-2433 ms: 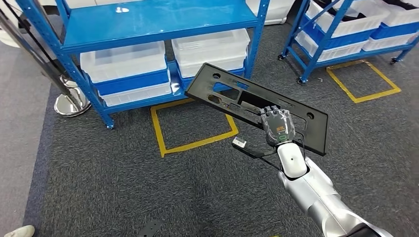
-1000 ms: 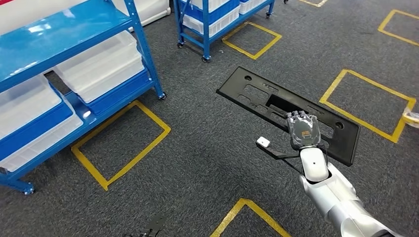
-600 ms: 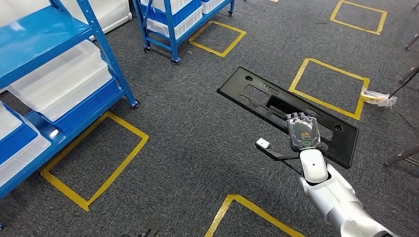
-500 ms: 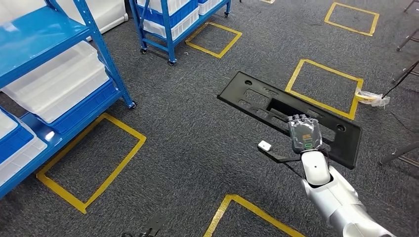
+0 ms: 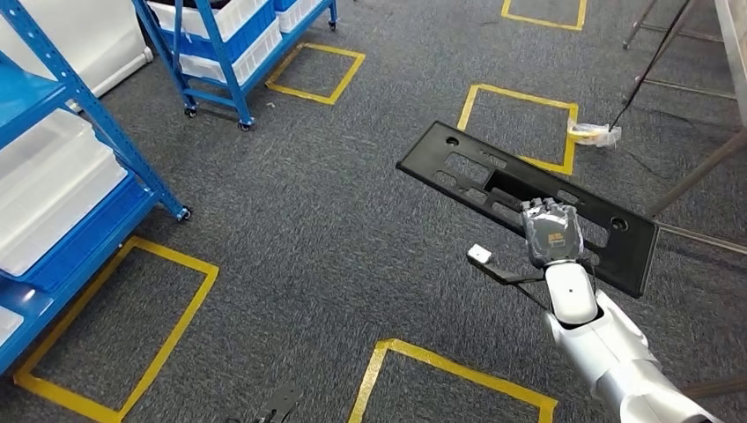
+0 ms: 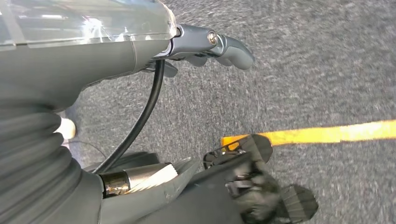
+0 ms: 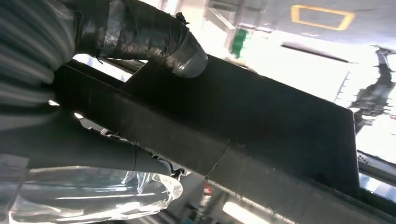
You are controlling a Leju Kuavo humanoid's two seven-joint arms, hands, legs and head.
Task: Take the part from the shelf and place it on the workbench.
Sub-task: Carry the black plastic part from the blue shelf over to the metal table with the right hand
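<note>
Right hand point(image 5: 551, 233) grips the black part point(image 5: 493, 181) over the carpet.
Its long axis runs away leftward; left hand point(image 6: 205, 44) hangs loosely curled, holding nothing.

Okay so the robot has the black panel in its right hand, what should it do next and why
Probably keep turning right while carrying it level. The right hand grips the black panel above carpet; the blue shelves lie left, and only a pale edge, possibly the workbench, shows at the far right.
</note>
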